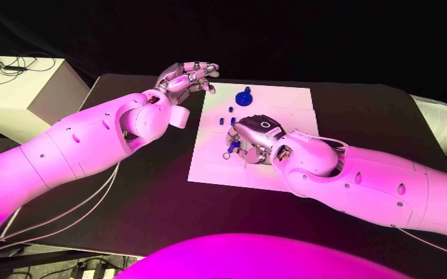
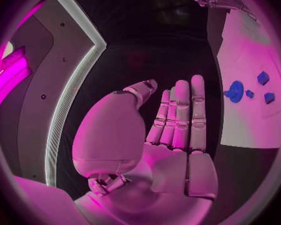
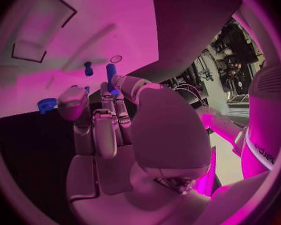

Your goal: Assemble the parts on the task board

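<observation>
Task board (image 1: 280, 101) held one round blue part (image 1: 243, 97) and three small ones (image 1: 225, 121); right hand (image 1: 251, 142) pinched one blue peg (image 3: 111, 77), left hand (image 1: 189, 77) was spread.

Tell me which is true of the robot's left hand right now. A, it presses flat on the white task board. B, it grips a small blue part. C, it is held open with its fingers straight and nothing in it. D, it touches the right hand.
C: the left wrist view shows the silver left hand with straight fingers and a bare palm, and the head view shows it raised beside the white rectangular task board, apart from the right hand.
</observation>
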You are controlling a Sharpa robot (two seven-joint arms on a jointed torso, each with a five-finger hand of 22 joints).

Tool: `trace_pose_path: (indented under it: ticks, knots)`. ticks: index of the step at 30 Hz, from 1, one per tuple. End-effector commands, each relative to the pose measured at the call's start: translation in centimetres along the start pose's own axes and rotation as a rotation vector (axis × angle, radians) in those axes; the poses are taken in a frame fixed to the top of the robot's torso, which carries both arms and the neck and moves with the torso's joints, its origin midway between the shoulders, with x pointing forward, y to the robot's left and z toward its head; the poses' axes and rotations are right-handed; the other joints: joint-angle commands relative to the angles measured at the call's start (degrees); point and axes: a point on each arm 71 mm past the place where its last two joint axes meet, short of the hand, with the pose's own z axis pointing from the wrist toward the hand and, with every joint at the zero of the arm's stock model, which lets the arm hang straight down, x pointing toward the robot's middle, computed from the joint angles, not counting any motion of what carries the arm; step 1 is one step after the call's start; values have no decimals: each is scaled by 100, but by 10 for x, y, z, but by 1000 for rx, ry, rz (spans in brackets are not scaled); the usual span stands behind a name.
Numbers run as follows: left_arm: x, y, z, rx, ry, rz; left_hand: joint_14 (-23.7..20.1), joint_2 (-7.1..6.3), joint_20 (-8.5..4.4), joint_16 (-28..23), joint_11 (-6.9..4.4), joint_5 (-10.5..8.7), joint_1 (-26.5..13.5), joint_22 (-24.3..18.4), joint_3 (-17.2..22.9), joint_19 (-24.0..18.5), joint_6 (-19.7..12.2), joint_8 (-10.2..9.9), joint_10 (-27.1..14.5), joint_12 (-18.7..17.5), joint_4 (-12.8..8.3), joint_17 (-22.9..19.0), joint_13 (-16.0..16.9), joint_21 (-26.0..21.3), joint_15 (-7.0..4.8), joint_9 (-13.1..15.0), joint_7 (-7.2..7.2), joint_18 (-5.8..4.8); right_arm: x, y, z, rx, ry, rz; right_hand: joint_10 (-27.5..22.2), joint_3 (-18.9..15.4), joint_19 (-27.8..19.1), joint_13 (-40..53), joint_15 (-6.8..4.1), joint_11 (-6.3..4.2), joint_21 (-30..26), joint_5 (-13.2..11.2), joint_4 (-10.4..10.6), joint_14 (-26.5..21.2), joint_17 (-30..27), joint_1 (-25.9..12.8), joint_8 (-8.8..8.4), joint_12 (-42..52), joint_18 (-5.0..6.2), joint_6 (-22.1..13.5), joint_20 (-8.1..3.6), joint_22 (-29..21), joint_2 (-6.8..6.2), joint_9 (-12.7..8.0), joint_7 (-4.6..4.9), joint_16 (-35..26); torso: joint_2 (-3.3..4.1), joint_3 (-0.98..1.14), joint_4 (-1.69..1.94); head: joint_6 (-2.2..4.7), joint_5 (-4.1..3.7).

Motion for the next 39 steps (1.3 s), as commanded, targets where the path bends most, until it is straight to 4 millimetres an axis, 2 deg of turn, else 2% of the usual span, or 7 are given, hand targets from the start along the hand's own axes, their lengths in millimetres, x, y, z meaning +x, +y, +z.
trace_pose_path:
  ticks: [1, 8, 12, 16, 26, 31, 39]
  knots:
    - [2, -1, 0, 8, 19, -4, -6, 16, 7, -7, -7, 15, -13, -6, 10, 32, -30, 20, -39, 19, 37, 2, -8, -21, 5, 9, 13, 34, 3, 0, 0, -5, 5, -38, 312, 29, -16, 10, -48, -269, -18, 31, 7, 269, -6, 13, 20, 8, -64, 33, -16, -5, 63, 4, 1, -16, 0, 1, -2, -6, 36]
    - [2, -1, 0, 6, 19, -5, -6, 16, 7, -7, -7, 15, -13, -6, 10, 32, -30, 20, -39, 19, 37, 2, -8, -21, 5, 9, 13, 34, 7, 8, 0, -23, 12, -29, 314, 33, -14, 11, -47, -268, -11, 39, 3, 271, 0, 10, 22, 6, -65, 32, -16, 2, 61, 6, 3, -13, 0, -4, 13, -6, 60]
    - [2, -1, 0, 5, 18, -4, -6, 16, 7, -7, -7, 15, -13, -6, 10, 32, -30, 20, -39, 19, 37, 2, -8, -21, 5, 9, 13, 34, 8, 10, -1, -27, 11, -24, 314, 33, -14, 11, -47, -268, -11, 39, 3, 271, 0, 10, 22, 6, -65, 32, -16, 2, 61, 6, 3, -13, -1, 0, -6, -6, 93]
    - [1, -1, 0, 4, 17, -4, -6, 16, 7, -7, -7, 15, -13, -6, 10, 32, -30, 20, -39, 19, 37, 2, -8, -21, 5, 9, 13, 34, 8, 11, -1, -30, 9, -20, 314, 33, -14, 11, -47, -268, -11, 39, 3, 271, 0, 10, 22, 6, -65, 32, -16, 2, 61, 6, 3, -13, -1, -4, -15, -6, 102]
    - [2, 0, 1, 3, 19, -5, -6, 16, 7, -7, -7, 15, -13, -6, 10, 32, -30, 20, -39, 19, 37, 2, -8, -21, 5, 9, 13, 34, 11, 13, 0, -30, 17, -13, 323, 40, -15, 12, -46, -266, -12, 52, -4, 271, 0, 2, 27, 0, -65, 31, -15, 4, 62, 12, 6, -13, -2, -2, -6, -6, 114]
    - [2, 0, 1, 2, 18, -5, -6, 16, 7, -7, -7, 15, -13, -6, 10, 32, -30, 20, -39, 19, 37, 2, -8, -21, 5, 9, 13, 34, 13, 14, 0, -31, 17, -7, 323, 40, -15, 12, -46, -266, -12, 52, -4, 271, 0, 2, 27, 0, -65, 31, -15, 4, 62, 12, 6, -13, 3, 5, -10, -6, 133]
    - [2, 0, 1, 2, 19, -5, -6, 16, 7, -7, -7, 15, -13, -6, 10, 32, -30, 20, -39, 19, 37, 2, -8, -21, 5, 9, 13, 34, 14, 14, 0, -24, 11, -6, 323, 40, -15, 12, -46, -266, -12, 52, -4, 271, 0, 2, 27, 0, -65, 31, -15, 4, 62, 12, 6, -13, -2, 0, -5, -6, 144]
